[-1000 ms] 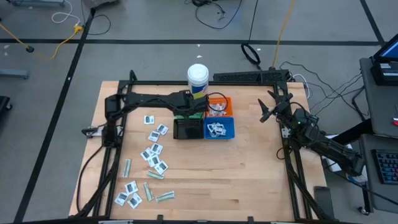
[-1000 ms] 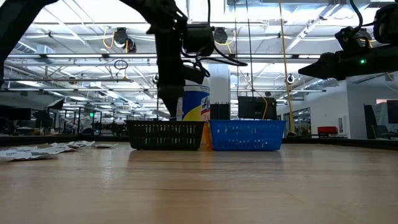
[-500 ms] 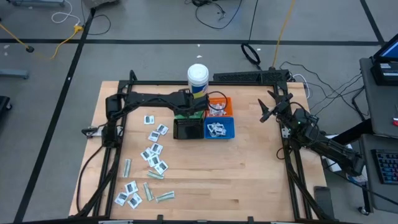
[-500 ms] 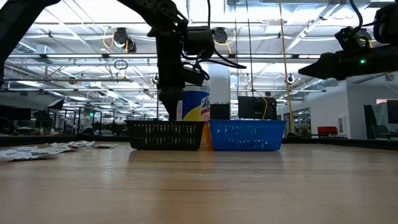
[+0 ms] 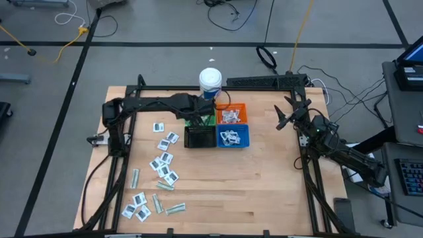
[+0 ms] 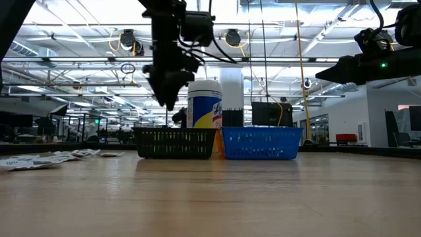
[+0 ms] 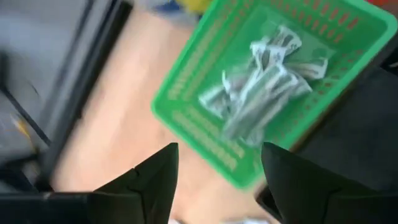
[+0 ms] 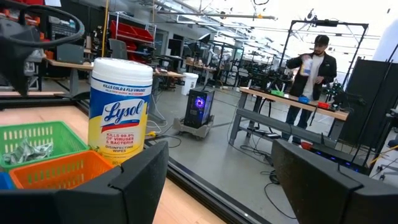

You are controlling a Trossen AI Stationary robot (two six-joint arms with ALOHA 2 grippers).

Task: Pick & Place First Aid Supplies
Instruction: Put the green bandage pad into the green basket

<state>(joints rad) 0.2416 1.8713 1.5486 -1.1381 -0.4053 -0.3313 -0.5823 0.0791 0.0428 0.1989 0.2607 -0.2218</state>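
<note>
White sachets and pale-green strips point(image 5: 162, 162) lie scattered flat on the table's left near part. Several pale-green strips point(image 7: 267, 81) lie heaped inside the green bin point(image 7: 186, 118), which stands behind the black bin point(image 5: 200, 137). My left gripper point(image 7: 219, 152) hovers open above the green bin's left rim point(image 5: 192, 118), nothing between its fingers; the low view shows it raised point(image 6: 164, 99) above the bins. My right gripper point(image 5: 284, 118) waits open at the table's right side, above the wood, its fingers apart in its wrist view point(image 8: 217, 155).
Orange bin point(image 5: 231, 114) and blue bin point(image 5: 232, 137), both holding packets, stand right of the green and black ones. A white tub point(image 5: 210, 79) stands behind the bins. Bare wood lies between the bins and my right arm. A person point(image 8: 317, 59) stands far off in the room.
My left gripper has risen from just above the green bin and drawn back toward the table's left edge. My right arm has kept still.
</note>
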